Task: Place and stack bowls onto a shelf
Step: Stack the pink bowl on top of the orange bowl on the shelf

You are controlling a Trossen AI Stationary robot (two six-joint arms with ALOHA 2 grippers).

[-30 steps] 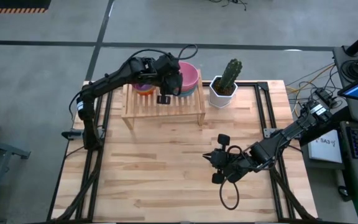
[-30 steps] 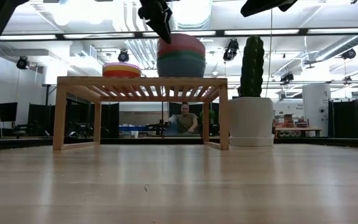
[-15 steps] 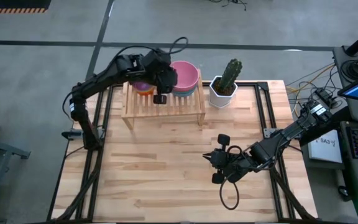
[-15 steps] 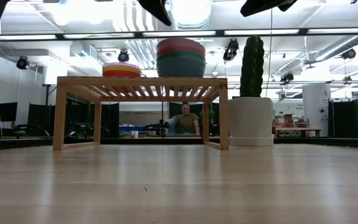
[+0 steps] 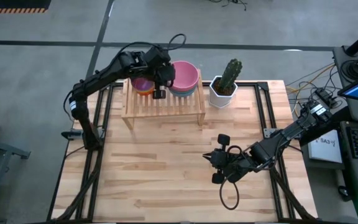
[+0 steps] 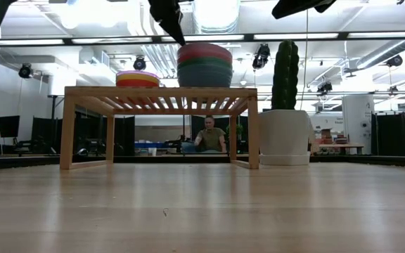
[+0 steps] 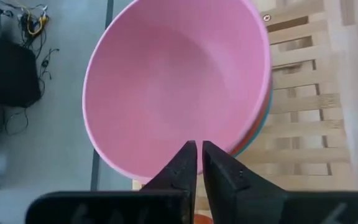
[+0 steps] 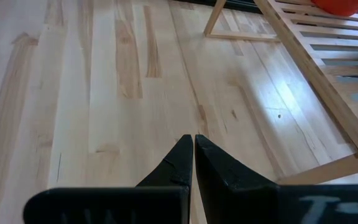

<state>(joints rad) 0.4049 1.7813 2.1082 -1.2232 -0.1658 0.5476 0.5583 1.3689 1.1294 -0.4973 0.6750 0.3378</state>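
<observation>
1. Your left claw (image 5: 160,93) hangs above the shelf (image 5: 163,107), over the slats between the two stacks of bowls. In the left wrist view its fingers (image 7: 182,167) stand all but closed, with only a thin slit between the tips, and they hold nothing.
2. The shelf stands at the far edge of the bench (image 5: 166,162), nearer the far left corner. Its slatted top carries every bowl you can see.
3. The pink bowl (image 5: 185,76) tops the taller stack (image 6: 204,65) at the shelf's right end. Teal and reddish rims show beneath it; the low view shows this stack as layered bands.
4. The shorter stack (image 6: 138,79) sits at the shelf's left end, with a purple bowl (image 5: 143,84) uppermost and an orange rim under it. The arm covers part of it from above.
5. The cactus (image 5: 230,74) in its white pot (image 5: 222,93) stands on the bench just beside the shelf's right end.
6. Your right claw (image 5: 217,167) waits well above the bare bench toward the near right corner, well apart from the shelf. Its fingers (image 8: 178,163) are pressed together and empty.
7. A person (image 6: 208,136) shows in the room beyond the bench, seen under the shelf.
</observation>
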